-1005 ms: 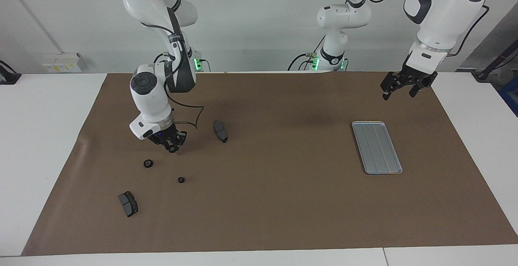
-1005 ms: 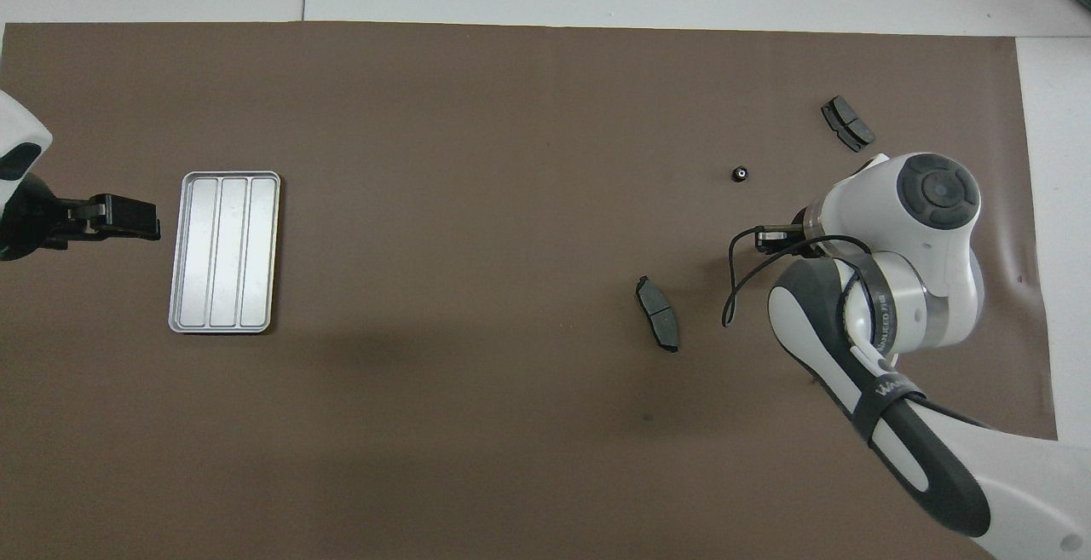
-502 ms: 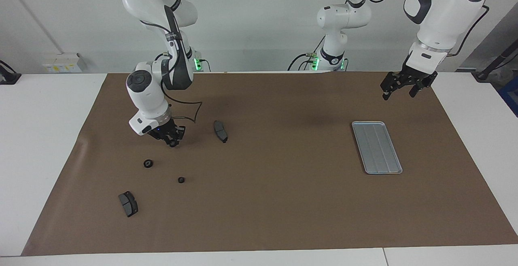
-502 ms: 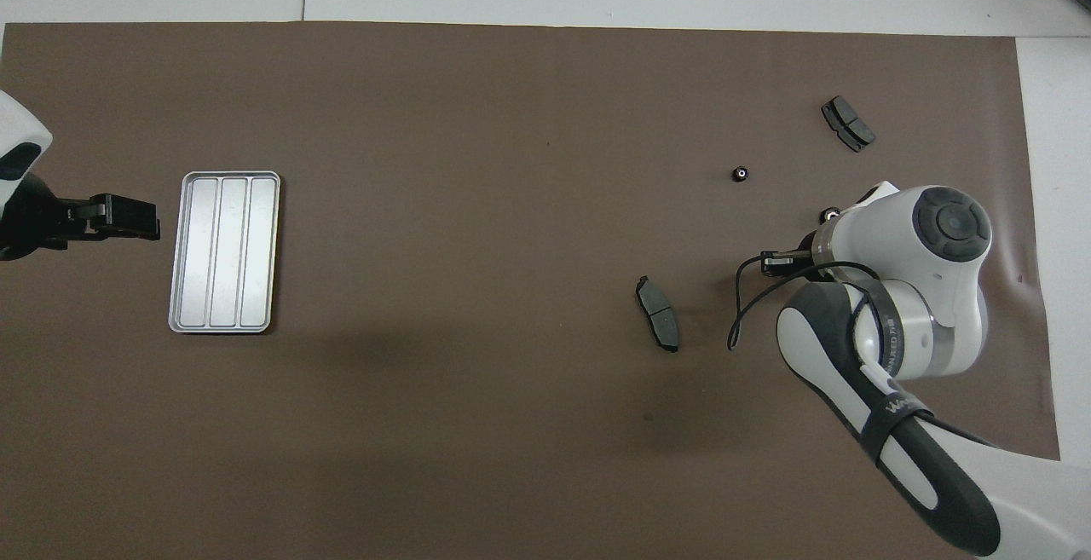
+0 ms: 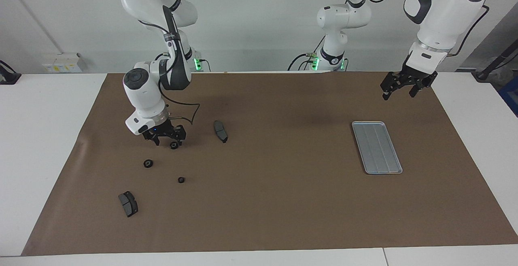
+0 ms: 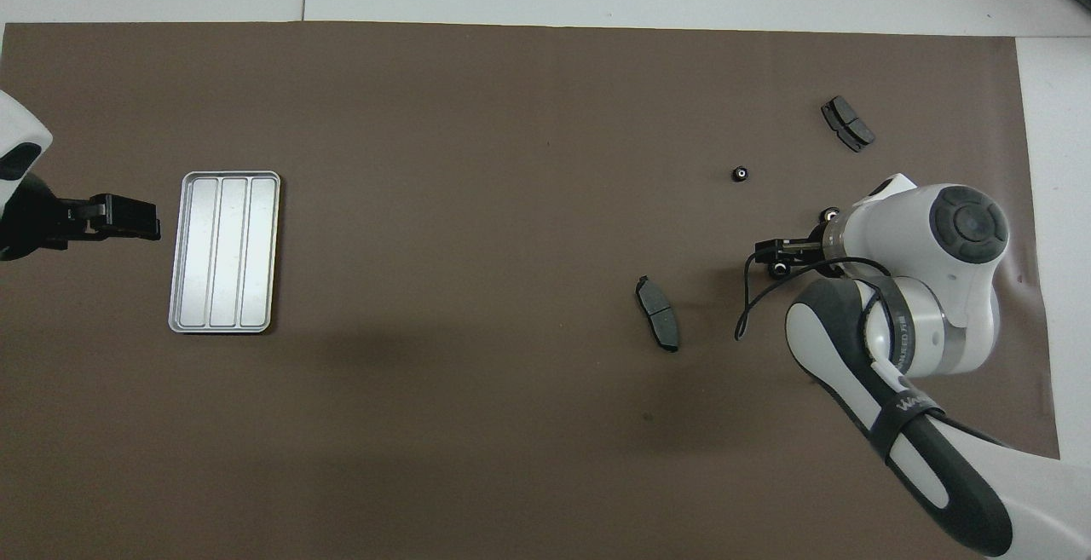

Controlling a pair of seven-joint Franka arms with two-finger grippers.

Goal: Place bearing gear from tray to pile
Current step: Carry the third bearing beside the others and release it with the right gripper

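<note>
- Surface: a brown mat [image 5: 283, 201] covers most of a white table [image 5: 44, 144]; a plain pale wall stands at the robots' end, with cables and green indicator lights at the arm bases.
- The tray [image 5: 376, 147], silver-grey and ridged lengthwise, lies flat toward the left arm's end of the mat. Nothing is seen in it.
- The pile occupies the right arm's end: one brake pad [image 5: 220, 131] near the robots, a second brake pad [image 5: 128, 203] much farther from them, and two small black gears [image 5: 148, 163] [image 5: 181, 180] loose between them. No white bracket is visible.
- Right gripper [image 5: 166, 139]: low over the mat within the pile, jaws spread. The bearing gear [image 5: 174, 145] sits on the mat at one fingertip, apparently let go; whether that finger touches it I cannot tell. The overhead view shows the same gear [image 6: 778, 270] just at the gripper's tip.
- Left gripper [image 5: 400, 88]: waiting in the air over the mat's edge beside the tray, jaws spread, holding nothing.
- Step in hand, in my judgement: the release at the pile. The placement looks essentially done.
- Next move calls for a straight lift clear of the gear, without nudging it; being round, it may roll.
</note>
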